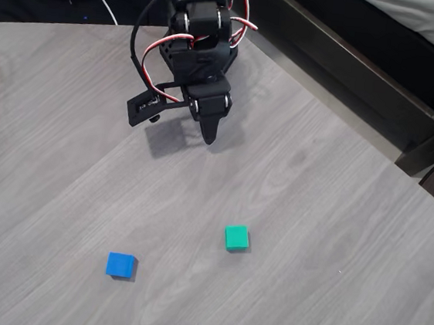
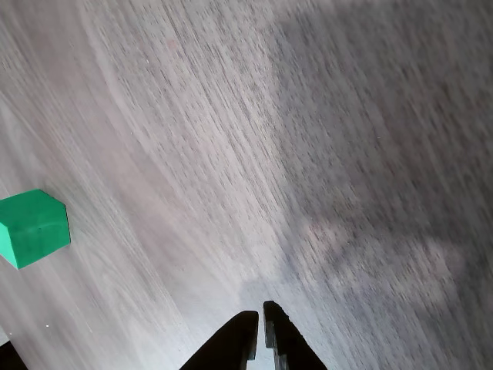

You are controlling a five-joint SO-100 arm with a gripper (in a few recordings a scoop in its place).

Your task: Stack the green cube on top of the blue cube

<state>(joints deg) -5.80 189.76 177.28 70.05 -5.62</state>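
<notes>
The bench [image 1: 335,221] looks like grey wood-grain laminate, smooth with a soft satin sheen, and the streaky grain shows up really clearly in the wrist view. The green cube [image 1: 236,237] is plain matte plastic by the look of it, no gloss on any face, and the blue cube [image 1: 121,265] has the same flat finish. The gripper [image 1: 209,134] is black plastic, kinda matte, and its fingers [image 2: 231,343] are dark with smooth edges. The red, white and black wires [image 1: 236,13] looped over the arm have shiny plastic insulation.
</notes>
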